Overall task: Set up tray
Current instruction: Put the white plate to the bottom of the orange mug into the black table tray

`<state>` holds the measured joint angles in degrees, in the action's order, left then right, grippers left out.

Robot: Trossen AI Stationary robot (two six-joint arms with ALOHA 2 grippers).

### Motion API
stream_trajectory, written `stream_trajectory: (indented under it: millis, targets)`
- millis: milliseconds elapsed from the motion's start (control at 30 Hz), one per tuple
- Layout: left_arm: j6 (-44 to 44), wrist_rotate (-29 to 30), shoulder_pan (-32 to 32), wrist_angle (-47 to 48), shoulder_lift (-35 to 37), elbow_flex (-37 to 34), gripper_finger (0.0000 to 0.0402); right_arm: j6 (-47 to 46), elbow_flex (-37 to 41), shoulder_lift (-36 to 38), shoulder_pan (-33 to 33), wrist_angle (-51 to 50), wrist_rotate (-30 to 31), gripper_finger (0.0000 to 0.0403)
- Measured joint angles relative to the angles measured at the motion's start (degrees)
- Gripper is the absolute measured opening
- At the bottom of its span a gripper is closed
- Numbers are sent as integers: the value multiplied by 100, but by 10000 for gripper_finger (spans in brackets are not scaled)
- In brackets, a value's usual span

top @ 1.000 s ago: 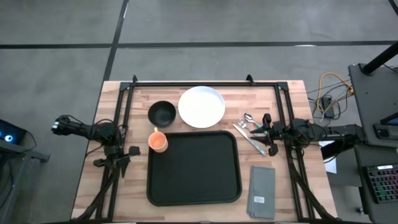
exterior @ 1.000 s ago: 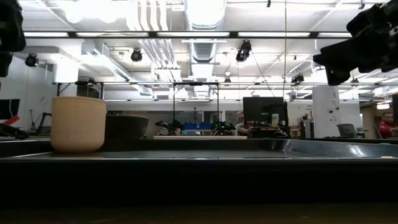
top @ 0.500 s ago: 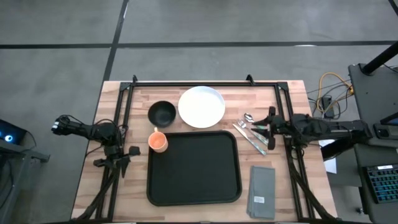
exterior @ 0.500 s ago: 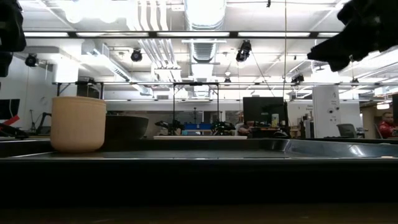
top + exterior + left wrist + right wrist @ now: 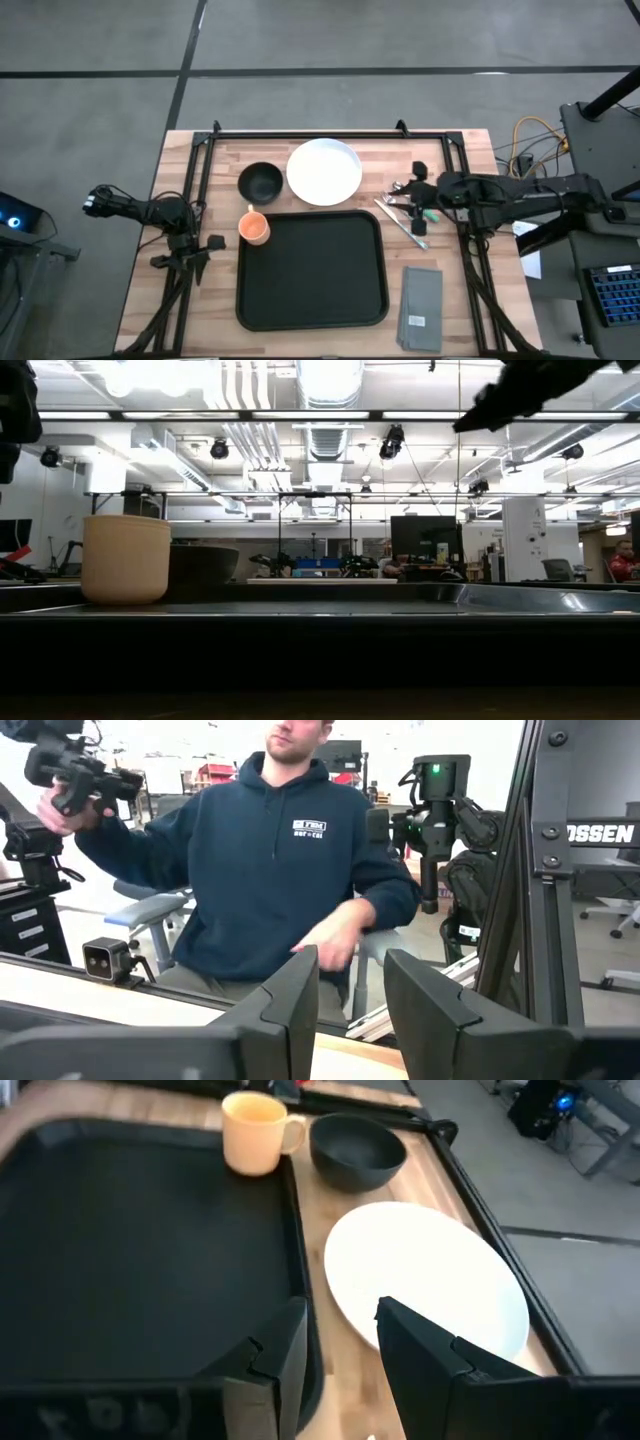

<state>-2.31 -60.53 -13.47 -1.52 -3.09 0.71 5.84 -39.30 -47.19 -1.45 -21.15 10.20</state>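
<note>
The right tool, fingers apart and holding nothing, is sliding in from three o'clock over the metal cutlery, starting the setup, while the large black rectangular plastic tray is sitting mid-bench with the orange cup on it and the left tool, gapped, is waiting at nine o'clock.

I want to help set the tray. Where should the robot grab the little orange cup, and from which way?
Best guess: the small orange plastic cup stands upright with its mouth open on the large black rectangular tray. A pincer could come straight down and pinch one side of the rim. Its handle points toward the round black bowl, so the opposite rim looks freer.
</note>
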Motion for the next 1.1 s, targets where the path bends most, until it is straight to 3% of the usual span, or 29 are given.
stream_trajectory:
  millis: [267,633,1100]
  targets:
    - [0,2,0,2,0,0,98,772,-790,-1249,304,-341,-43,112]
    - [0,4,1,2,0,-1,98,1148,-1192,-2494,1295,-499,-760,112]
    - [0,4,0,4,2,-4,98,2300,-1304,-3899,1582,319,-1086,112]
